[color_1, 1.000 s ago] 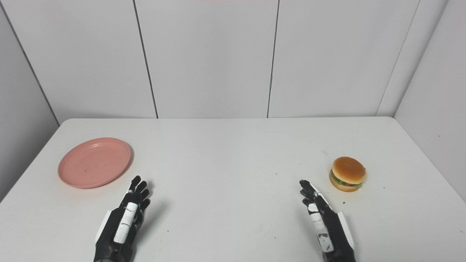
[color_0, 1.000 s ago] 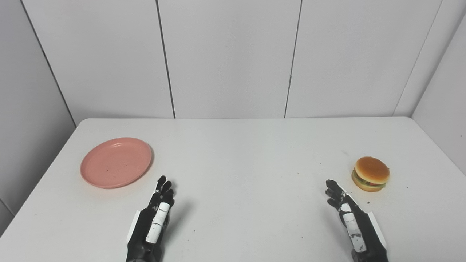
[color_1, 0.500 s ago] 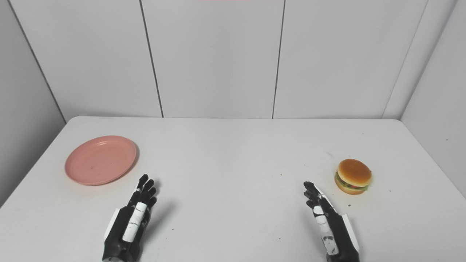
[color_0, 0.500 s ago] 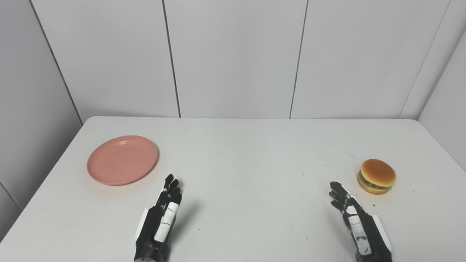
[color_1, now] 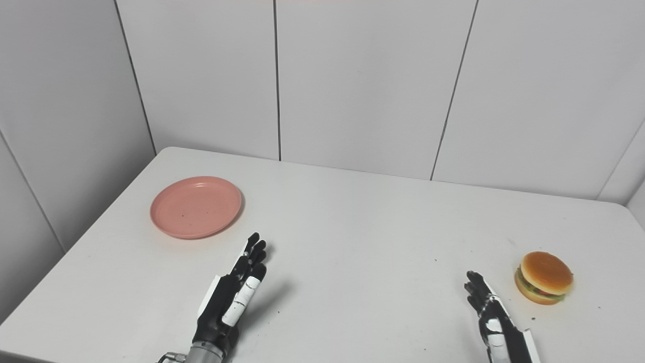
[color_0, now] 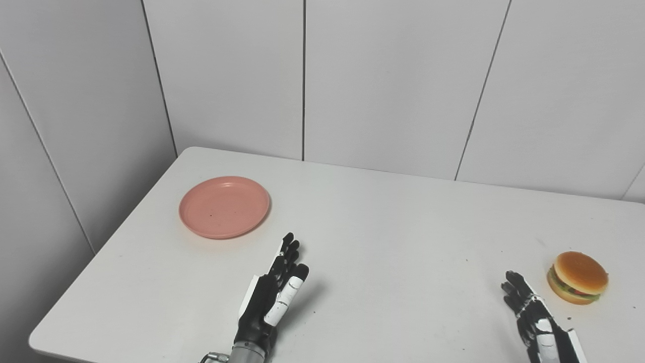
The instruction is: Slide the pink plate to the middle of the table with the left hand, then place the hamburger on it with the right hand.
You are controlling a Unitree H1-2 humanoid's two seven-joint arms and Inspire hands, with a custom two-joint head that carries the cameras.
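Observation:
A pink plate (color_0: 224,206) lies empty on the white table (color_0: 393,242) at the far left. A hamburger (color_0: 577,277) sits at the right side. My left hand (color_0: 274,297) is open with fingers stretched out, held just above the table, nearer me and to the right of the plate, apart from it. My right hand (color_0: 534,317) is open and empty at the lower right, just left of the hamburger and not touching it. Both hands also show in the right eye view: the left hand (color_1: 234,295), the right hand (color_1: 491,315).
White panelled walls (color_0: 393,80) stand behind the table and along its left side. The table's left edge (color_0: 108,242) drops off close to the plate. Small dark specks dot the tabletop.
The camera has turned left, so the whole scene has shifted right in the picture. The plate and hamburger stay put. Both hands stay open in about the same poses.

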